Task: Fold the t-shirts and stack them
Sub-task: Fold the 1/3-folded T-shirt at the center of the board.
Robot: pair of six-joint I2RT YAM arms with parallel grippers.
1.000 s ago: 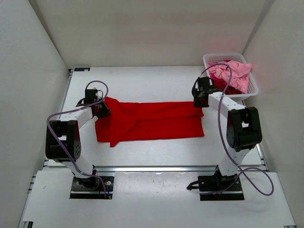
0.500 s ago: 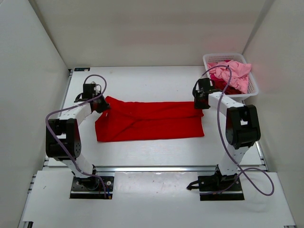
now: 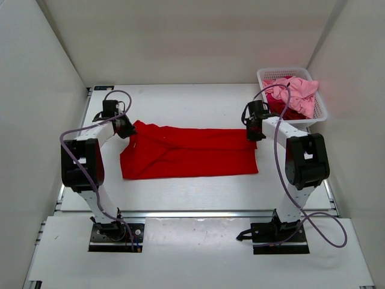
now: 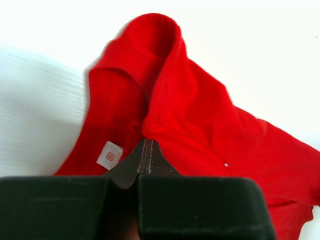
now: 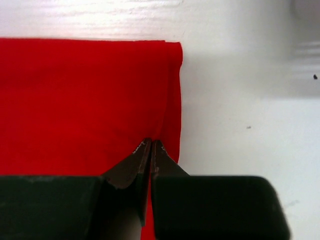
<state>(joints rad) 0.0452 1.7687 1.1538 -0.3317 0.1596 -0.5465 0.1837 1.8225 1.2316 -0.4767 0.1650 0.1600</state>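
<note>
Left gripper [image 3: 124, 127] [image 4: 148, 150] has its jaws pressed fully together, pinching the bright red shirt [image 3: 192, 153] [image 4: 200, 120] at its far left corner, by the neck opening; a small white label [image 4: 110, 154] sits just left of the tips. Right gripper [image 3: 255, 133] [image 5: 151, 147] also has its jaws closed tight, tips nipping the same shirt [image 5: 75, 95] at its far right corner, right beside the folded edge; a crease runs up from the tips. The shirt lies flat on the white table [image 3: 180, 102], stretched left to right between the two arms, roughly in the middle; left end looks bunched and uneven, right end straight. White basket [image 3: 322, 108] stands at the far right corner, apart from the spread shirt; a crumpled pink shirt [image 3: 298, 90] is heaped in it, darker red cloth showing under it.
</note>
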